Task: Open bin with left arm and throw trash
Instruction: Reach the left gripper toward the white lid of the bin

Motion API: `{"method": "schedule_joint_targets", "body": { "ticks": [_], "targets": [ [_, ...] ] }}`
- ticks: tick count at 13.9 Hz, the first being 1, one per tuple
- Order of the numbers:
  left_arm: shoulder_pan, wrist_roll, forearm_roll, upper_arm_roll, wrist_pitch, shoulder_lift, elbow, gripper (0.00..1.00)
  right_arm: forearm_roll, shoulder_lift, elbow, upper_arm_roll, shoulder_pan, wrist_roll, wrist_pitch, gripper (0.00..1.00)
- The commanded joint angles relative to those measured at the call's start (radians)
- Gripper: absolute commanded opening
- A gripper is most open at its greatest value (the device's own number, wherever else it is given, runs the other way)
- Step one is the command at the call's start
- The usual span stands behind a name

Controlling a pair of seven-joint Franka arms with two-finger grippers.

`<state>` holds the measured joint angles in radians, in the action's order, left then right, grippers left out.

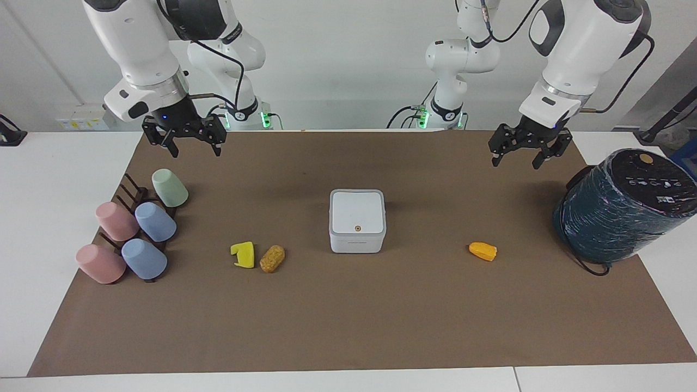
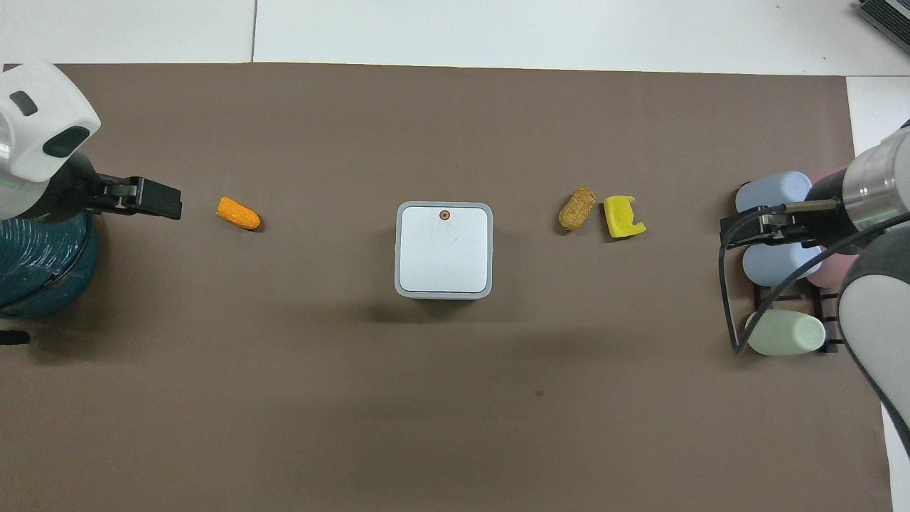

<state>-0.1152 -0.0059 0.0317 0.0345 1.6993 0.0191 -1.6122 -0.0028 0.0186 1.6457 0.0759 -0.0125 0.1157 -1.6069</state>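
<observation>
The white square bin point(image 1: 357, 220) point(image 2: 443, 249) stands mid-mat with its lid down and a small orange dot on the lid. Two pieces of trash, a yellow notched wedge point(image 1: 243, 255) point(image 2: 623, 217) and a golden-brown nugget point(image 1: 271, 258) point(image 2: 576, 209), lie side by side toward the right arm's end. An orange wedge point(image 1: 482, 251) point(image 2: 238, 212) lies toward the left arm's end. My left gripper point(image 1: 515, 161) point(image 2: 167, 203) hangs open and empty over the mat between the orange wedge and the teal cylinder. My right gripper point(image 1: 195, 152) point(image 2: 739, 231) hangs open and empty by the cups.
A big dark teal wrapped cylinder point(image 1: 621, 207) point(image 2: 35, 263) stands at the left arm's end of the brown mat point(image 1: 348, 326). Several pastel cups point(image 1: 155, 222) point(image 2: 785, 333) lie on a dark rack at the right arm's end.
</observation>
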Motion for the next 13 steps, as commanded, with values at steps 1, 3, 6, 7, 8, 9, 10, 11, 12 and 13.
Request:
{"method": "schedule_joint_targets", "body": {
  "ticks": [1, 3, 6, 7, 8, 9, 10, 11, 12, 13],
  "targets": [
    [-0.012, 0.006, -0.019, -0.005, 0.02, -0.024, -0.029, 1.0, -0.005, 0.006, -0.003, 0.008, 0.012, 0.021, 0.036, 1.0],
    [-0.011, 0.003, -0.019, -0.005, 0.019, -0.022, -0.029, 1.0, -0.005, 0.007, -0.003, 0.008, 0.012, 0.03, 0.036, 1.0],
    [-0.009, 0.004, -0.019, -0.005, 0.022, -0.022, -0.029, 1.0, -0.002, 0.007, -0.001, 0.008, 0.017, 0.029, 0.035, 1.0],
    [-0.009, 0.004, -0.019, -0.005, 0.019, -0.022, -0.029, 1.0, -0.002, 0.007, 0.0, 0.008, 0.019, 0.022, 0.03, 1.0],
    [-0.011, 0.004, -0.019, -0.005, 0.02, -0.022, -0.029, 1.0, 0.0, 0.007, 0.0, 0.008, 0.017, 0.022, 0.024, 1.0],
    [-0.012, 0.004, -0.019, -0.005, 0.023, -0.022, -0.029, 1.0, 0.0, 0.007, 0.002, 0.008, 0.014, 0.022, 0.024, 1.0],
    [-0.012, 0.004, -0.019, -0.005, 0.023, -0.022, -0.029, 1.0, 0.0, 0.007, 0.002, 0.008, 0.014, 0.021, 0.022, 1.0],
    [-0.015, 0.006, -0.019, -0.004, 0.019, -0.022, -0.031, 1.0, 0.0, 0.007, 0.002, 0.008, 0.016, 0.021, 0.022, 1.0],
    [-0.017, 0.004, -0.019, -0.002, 0.016, -0.024, -0.031, 1.0, 0.0, 0.007, 0.002, 0.008, 0.016, 0.021, 0.022, 1.0],
    [-0.017, 0.004, -0.019, 0.001, 0.014, -0.024, -0.031, 1.0, 0.0, 0.007, 0.002, 0.008, 0.016, 0.022, 0.022, 1.0]
  ]
}}
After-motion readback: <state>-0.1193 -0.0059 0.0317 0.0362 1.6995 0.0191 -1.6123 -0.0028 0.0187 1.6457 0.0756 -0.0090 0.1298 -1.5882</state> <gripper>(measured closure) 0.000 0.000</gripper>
